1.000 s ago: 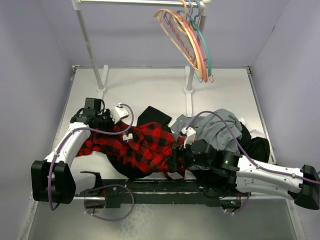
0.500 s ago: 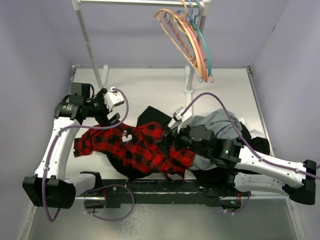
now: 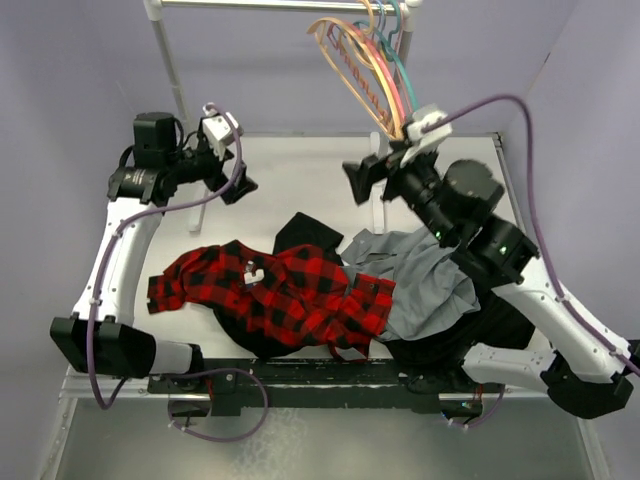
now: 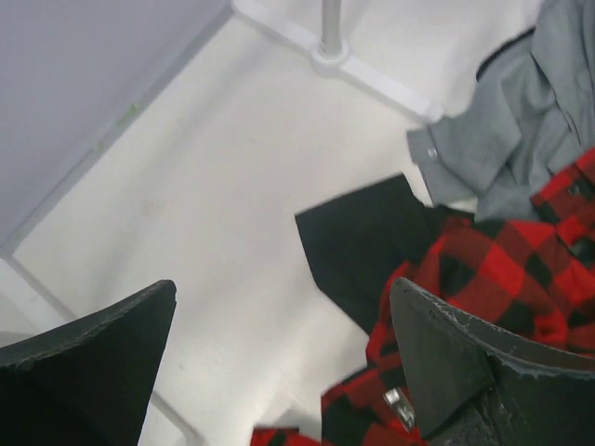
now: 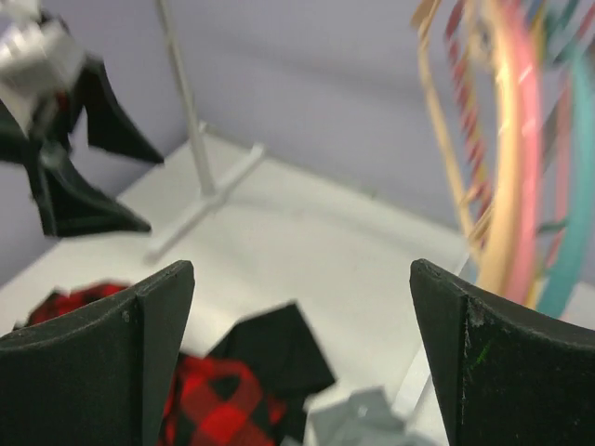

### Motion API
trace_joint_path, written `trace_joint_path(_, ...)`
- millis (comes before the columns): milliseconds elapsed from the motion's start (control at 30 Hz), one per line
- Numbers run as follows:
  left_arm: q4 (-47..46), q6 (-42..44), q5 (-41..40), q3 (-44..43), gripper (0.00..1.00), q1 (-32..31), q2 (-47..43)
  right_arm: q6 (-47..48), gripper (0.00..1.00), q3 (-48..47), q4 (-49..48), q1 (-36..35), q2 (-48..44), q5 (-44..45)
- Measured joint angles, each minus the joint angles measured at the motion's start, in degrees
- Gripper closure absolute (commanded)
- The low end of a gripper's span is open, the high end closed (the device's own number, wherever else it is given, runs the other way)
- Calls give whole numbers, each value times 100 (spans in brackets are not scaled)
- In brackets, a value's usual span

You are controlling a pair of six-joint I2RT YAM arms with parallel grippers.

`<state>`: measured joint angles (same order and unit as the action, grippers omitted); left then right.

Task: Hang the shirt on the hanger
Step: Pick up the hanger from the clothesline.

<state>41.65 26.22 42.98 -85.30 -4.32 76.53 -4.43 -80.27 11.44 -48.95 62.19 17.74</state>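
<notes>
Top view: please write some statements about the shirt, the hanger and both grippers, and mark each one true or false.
1. The shirt lies on the table, in neither gripper. True.
2. The left gripper has its fingers shut. False: they stand open and empty.
3. The hanger hangs from the rail. True.
4. The right gripper holds the hanger. False: it is open and empty, raised near the hanger.

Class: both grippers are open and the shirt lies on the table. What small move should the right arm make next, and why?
Probably move the right gripper toward the tan hanger and close on its frame. The jaws stand open and empty just beside the hanging hangers, and the shirt lies loose on the table, not yet on any hanger.
</notes>
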Motion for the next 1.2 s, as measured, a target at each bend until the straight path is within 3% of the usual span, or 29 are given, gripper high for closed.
trace_joint_path(267, -1624, -1349, -925, -758, 1, -813, 649, 656, 0, -2430, -101, 1193, 1235, -302)
trace_joint_path(600, -2562, -2844, -2236, -2415, 1, -1307, 1757, 544, 0, -3488, 173, 3154, 2706, -1596)
trace_joint_path(867, -2675, -3637, -2824, -3491, 1, -1504, 2815, 503, 0, -3941, 321, 3333, 3348, -2216)
trace_joint_path(1200, -2828, -3934, -3047, -4229, 1, -1582, 3294, 505, 1, -4006, 326, 3403, 3574, -2371)
